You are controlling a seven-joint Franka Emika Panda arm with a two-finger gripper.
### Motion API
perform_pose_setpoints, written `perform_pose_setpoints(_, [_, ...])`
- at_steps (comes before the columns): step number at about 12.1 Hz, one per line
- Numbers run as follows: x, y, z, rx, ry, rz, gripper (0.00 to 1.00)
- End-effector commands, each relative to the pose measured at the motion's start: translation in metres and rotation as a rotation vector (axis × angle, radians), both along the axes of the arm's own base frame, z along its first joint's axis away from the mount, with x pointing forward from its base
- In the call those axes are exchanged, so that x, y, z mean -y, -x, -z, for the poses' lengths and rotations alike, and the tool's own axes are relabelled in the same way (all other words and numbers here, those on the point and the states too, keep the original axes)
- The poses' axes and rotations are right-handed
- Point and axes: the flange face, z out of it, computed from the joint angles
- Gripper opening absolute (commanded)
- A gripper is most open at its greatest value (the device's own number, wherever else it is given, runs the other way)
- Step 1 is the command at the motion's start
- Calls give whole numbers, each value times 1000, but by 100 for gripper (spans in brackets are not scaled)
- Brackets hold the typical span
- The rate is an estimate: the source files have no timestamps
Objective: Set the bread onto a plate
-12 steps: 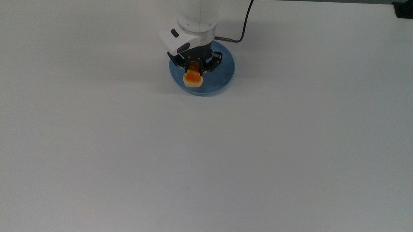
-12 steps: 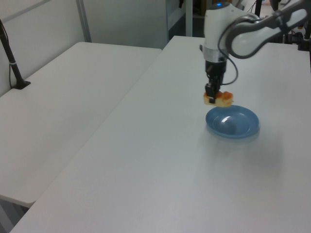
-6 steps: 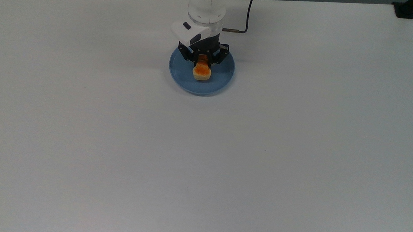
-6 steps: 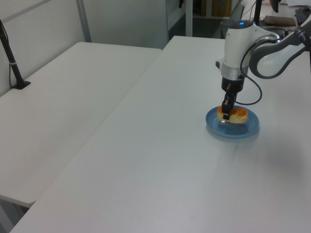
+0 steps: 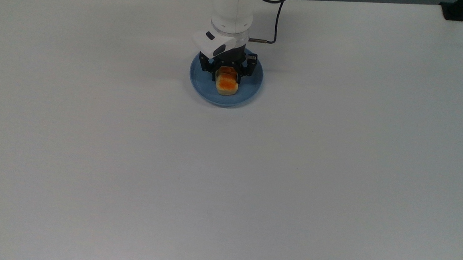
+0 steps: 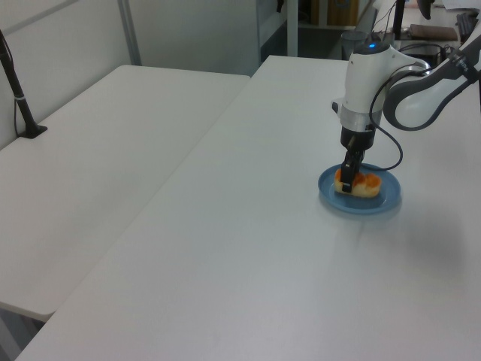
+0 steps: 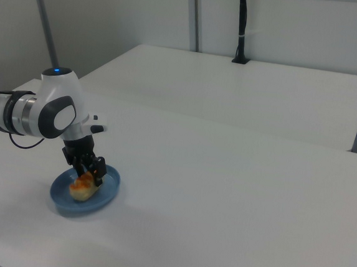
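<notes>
1. The place looks like a robotics lab or test room rather than a home or kitchen.
2. A white Franka arm (image 6: 391,68) works over a broad, plain white table (image 5: 229,166), with a cable (image 5: 276,18) looping off its wrist.
3. A second white table (image 7: 263,91) stands beside the first; a black pole (image 7: 241,26) is clamped at its edge, possibly a camera mount.
4. Pale partition panels with metal posts (image 6: 129,30) close off the background.
5. The bench carries just one plate (image 6: 359,201) with bread (image 6: 361,183).
</notes>
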Motion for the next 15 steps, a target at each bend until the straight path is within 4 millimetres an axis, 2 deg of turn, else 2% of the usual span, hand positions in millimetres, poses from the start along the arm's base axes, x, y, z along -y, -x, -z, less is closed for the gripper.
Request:
perform_pose_setpoints(1, [-2, -8, -25, 20, 14, -17, 100])
perform_pose_setpoints(3, [2, -24, -62, -18, 28, -32, 100])
perform_pose_setpoints(5, [8, -38, -110, -55, 40, -32, 100])
perform_pose_setpoints(8, [18, -46, -191, -86, 41, 1, 100])
perform_pose_setpoints(9, [31, -49, -218, -67, 36, 24, 100])
perform_pose_setpoints(10, [36, -49, -240, -60, 35, 14, 100])
perform_pose_setpoints(12, [52, -44, -269, -83, 38, -26, 100])
perform_pose_setpoints(15, [73, -33, -303, -76, 31, -15, 100])
